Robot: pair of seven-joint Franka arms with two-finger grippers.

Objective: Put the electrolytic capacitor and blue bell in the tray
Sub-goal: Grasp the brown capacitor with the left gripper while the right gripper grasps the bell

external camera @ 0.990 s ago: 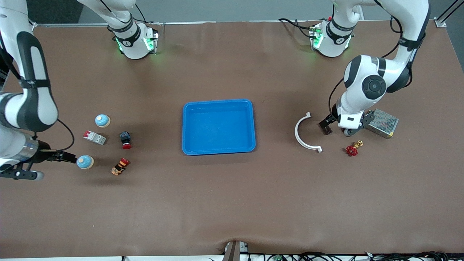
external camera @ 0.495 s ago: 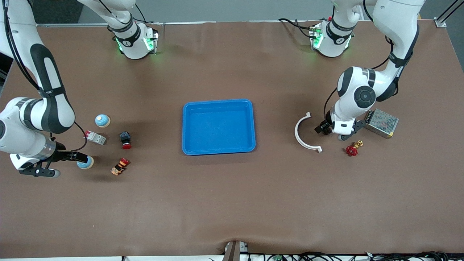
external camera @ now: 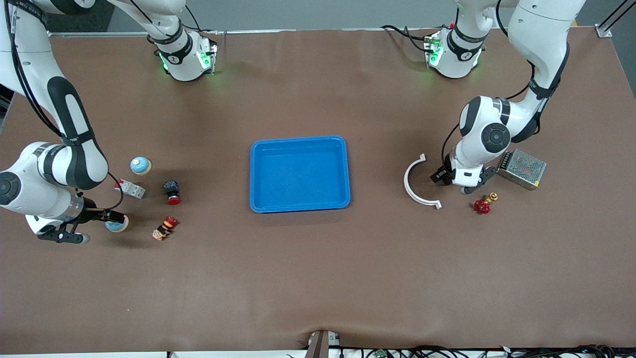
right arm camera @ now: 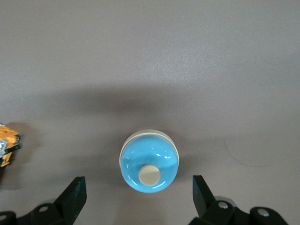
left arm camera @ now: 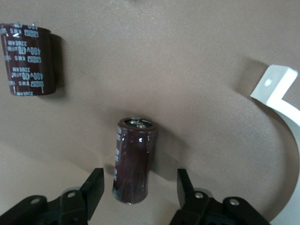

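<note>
A dark brown electrolytic capacitor (left arm camera: 135, 159) lies on its side on the table between the fingers of my left gripper (left arm camera: 139, 180). The jaws are open, with a gap on each side of it. A second capacitor (left arm camera: 28, 61) lies farther off. In the front view this gripper (external camera: 441, 176) is low beside the white curved bracket (external camera: 417, 186), and the arm hides both capacitors. A blue bell (right arm camera: 150, 161) with a cream knob sits below the wide-open fingers of my right gripper (right arm camera: 138, 185). Another blue bell (external camera: 140, 165) sits farther from the camera. The blue tray (external camera: 298, 140) lies mid-table.
Near the bells are a red-and-white breaker (external camera: 130, 188), a black-and-red push button (external camera: 172, 191) and an orange-and-red switch (external camera: 165, 227). By the left arm lie a red valve (external camera: 483, 205) and a mesh-covered metal box (external camera: 522, 168).
The right arm has swung in toward the nearer bell, so its open fingers are now above it. The left hand has shifted slightly toward the bracket and its jaws have narrowed around the capacitor.
</note>
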